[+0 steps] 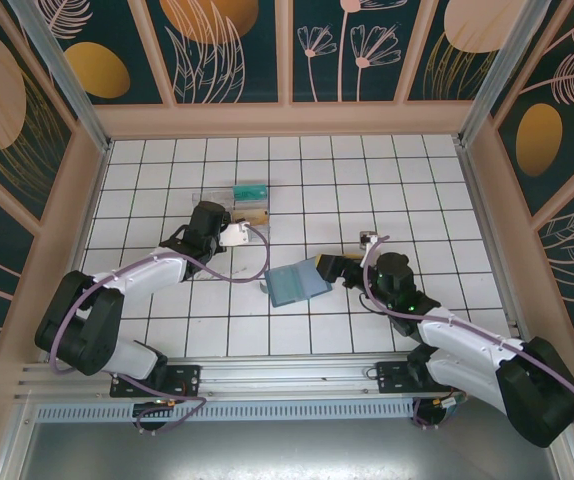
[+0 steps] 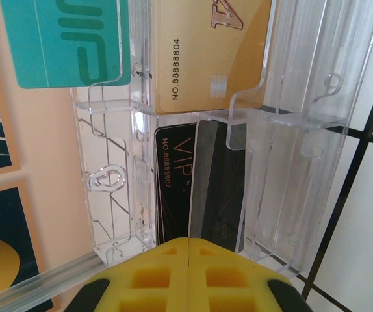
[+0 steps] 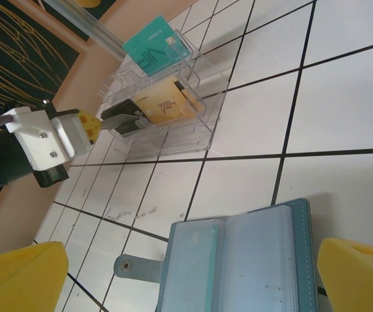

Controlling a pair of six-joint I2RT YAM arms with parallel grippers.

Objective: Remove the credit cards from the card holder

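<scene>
So the card holder [image 1: 297, 283] is lying open and flat on the counter [image 1: 417, 200], a bit toward 6 o'clock from the middle in the top view. It's slate-blue, and the right wrist view shows clear sleeves inside [image 3: 238, 260] and a little strap tab [image 3: 131, 266] sticking out at its 9 o'clock side.

The right pincer [image 1: 332, 268] sits at the holder's 3 o'clock edge with its jaws spread wide apart and nothing in them. From its own camera [image 3: 186, 279] the two yellow fingers [image 3: 17, 279] straddle the open holder. I can't tell whether they actually touch it.

The credit cards are over in the clear plastic box [image 1: 229, 205], at roughly 11 o'clock from the holder. The teal card [image 1: 250, 190] is in the far compartment toward 12 o'clock, and the orange-tan card [image 1: 252, 213] is in the next one toward 6.

The left pincer [image 1: 233, 236] is right at the box's 9 o'clock side. In its wrist view the yellow fingers [image 2: 141, 286] are pressed together, and a black card [image 2: 199, 188] runs straight up from the seam between them into a slot. It looks pinched by its near edge. The teal card [image 2: 66, 42] and orange-tan card [image 2: 206, 52] sit in the slots beyond it.
</scene>
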